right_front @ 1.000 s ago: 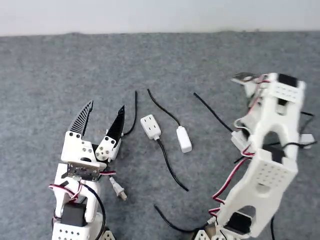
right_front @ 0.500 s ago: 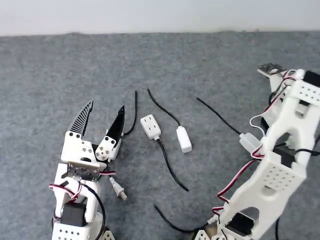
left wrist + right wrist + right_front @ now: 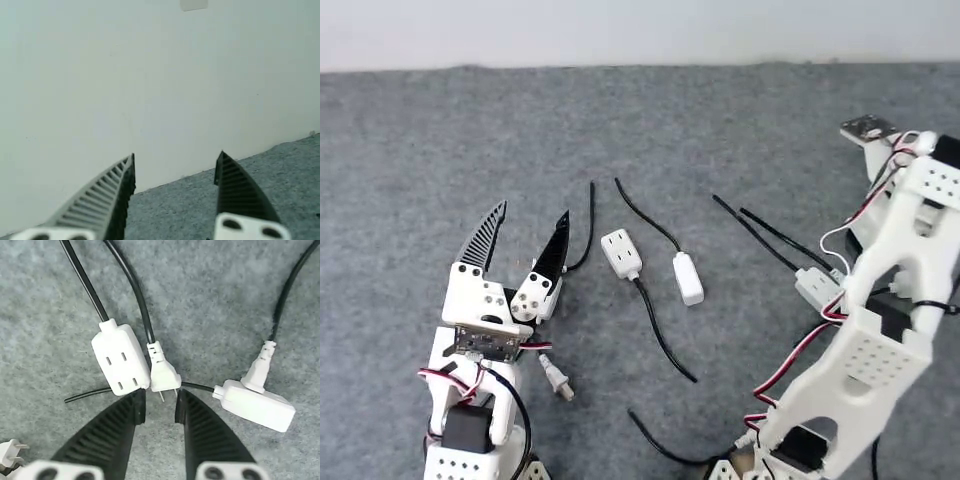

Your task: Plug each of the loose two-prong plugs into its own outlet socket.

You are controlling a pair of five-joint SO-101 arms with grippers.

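High view: the outlet block (image 3: pixel 817 288) lies on the grey mat (image 3: pixel 720 120) just beside the right arm (image 3: pixel 880 320). Its black cord and another run off from it side by side. Well apart from it, toward the left arm, lie a slim white block (image 3: pixel 688 278) and, beyond that, a second outlet (image 3: pixel 621 252), each on its own cord. Farther off again is the left gripper (image 3: pixel 534 210), fingers spread wide and holding nothing. A loose plug (image 3: pixel 556 378) lies by that arm's base.

Left wrist view: the left gripper (image 3: pixel 177 156) — fingers well apart, nothing between them — faces a pale wall (image 3: pixel 160 75).

Right wrist view: the right gripper (image 3: pixel 159 396) hangs just beside the outlet block (image 3: pixel 120 362), fingers a little apart and clamped on nothing. A two-prong plug (image 3: pixel 164 374) lies right against the block's side, its prongs toward the gap between the fingers — not in any socket. Past this plug, away from the outlet block, a third block (image 3: pixel 257 407) has a corded plug (image 3: pixel 259 371) at its end. I cannot tell whether that plug is fully seated. A small plug (image 3: pixel 10 452) lies well apart on the outlet block's other side.
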